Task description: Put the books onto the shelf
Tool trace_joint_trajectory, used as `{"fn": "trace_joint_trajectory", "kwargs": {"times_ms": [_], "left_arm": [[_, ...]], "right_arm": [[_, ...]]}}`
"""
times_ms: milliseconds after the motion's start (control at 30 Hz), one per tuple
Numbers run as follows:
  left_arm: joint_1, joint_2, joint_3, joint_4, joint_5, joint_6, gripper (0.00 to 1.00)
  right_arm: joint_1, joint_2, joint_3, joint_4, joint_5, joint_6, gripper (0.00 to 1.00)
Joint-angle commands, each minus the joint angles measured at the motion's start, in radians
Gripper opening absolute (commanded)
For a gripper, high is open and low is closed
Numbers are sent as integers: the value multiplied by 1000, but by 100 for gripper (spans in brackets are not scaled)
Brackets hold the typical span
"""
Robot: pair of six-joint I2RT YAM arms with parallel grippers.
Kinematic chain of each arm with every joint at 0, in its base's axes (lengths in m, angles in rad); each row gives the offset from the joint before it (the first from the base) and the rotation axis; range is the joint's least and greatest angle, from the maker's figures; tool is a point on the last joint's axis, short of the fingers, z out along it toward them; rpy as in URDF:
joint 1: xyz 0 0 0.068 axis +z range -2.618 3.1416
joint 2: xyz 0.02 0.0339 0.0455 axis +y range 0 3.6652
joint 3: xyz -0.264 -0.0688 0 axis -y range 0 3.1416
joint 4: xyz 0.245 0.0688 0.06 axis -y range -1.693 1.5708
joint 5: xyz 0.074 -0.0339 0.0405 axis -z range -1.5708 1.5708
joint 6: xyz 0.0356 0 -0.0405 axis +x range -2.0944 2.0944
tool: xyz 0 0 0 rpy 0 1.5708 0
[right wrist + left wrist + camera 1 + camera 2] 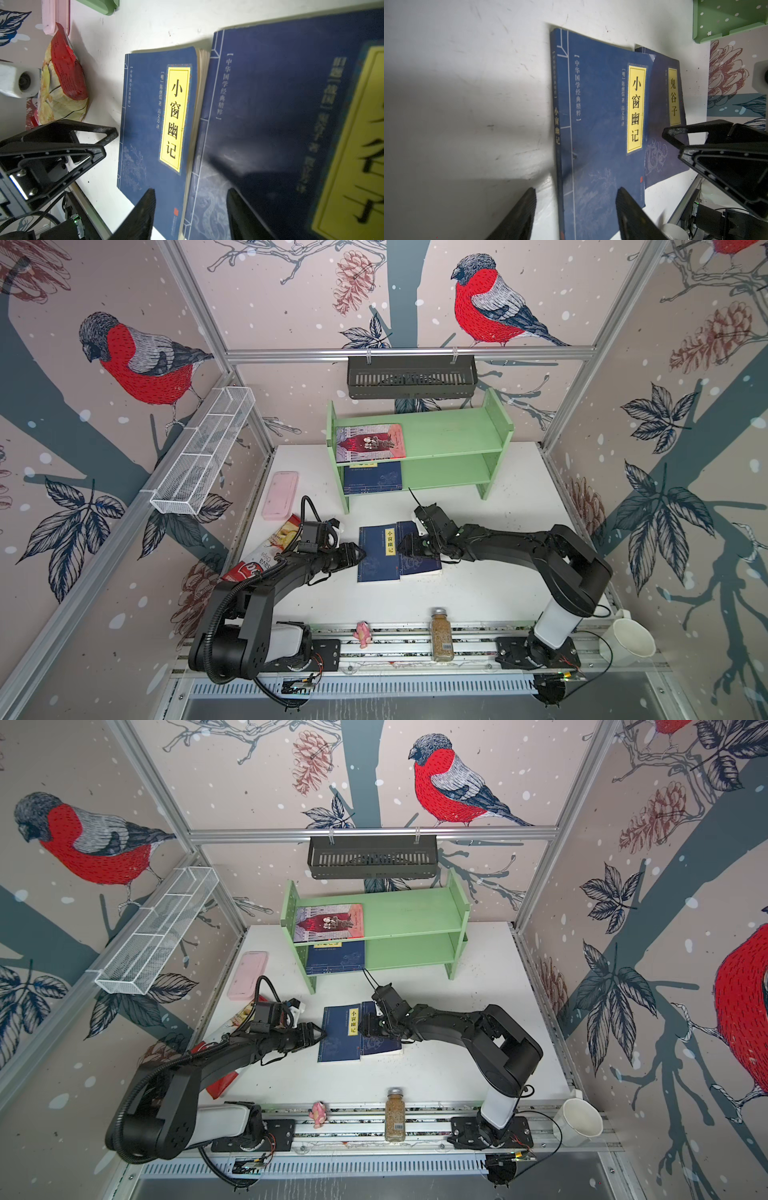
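Observation:
Two dark navy books with yellow title labels lie on the white table, their edges overlapping: a left one and a right one. My left gripper is open, its jaws astride the left book's spine edge. My right gripper hangs open over the seam between the two books. On the green shelf, a pink-red book lies on the top tier and a navy book on the lower tier.
A pink slab and a chips bag lie left of the left arm. A spice jar, a pink toy and a white mug stand along the front rail. A black basket and a white wire basket hang on the frame.

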Motion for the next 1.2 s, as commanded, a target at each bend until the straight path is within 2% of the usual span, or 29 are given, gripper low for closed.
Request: {"fn": "trace_joint_trajectory", "kwargs": {"times_ms": [0,333,633,1000,1167], "left_arm": [[-1,23,-11,-8,-10,0,63],[-3,49,-20,1,0,6,65],[-3,99,-32,29,23,-35,70],[-3,59,6,-83,-151,-16,72],[-3,53,-8,-68,-139,-15,72]], "right_arm": [[1,13,6,20,-19,-16,57],[25,99,37,53,-75,-15,57],[27,161,72,-7,-71,0,57],[50,204,133,-82,-51,-19,57],[54,213,130,-71,-58,-11,57]]}}
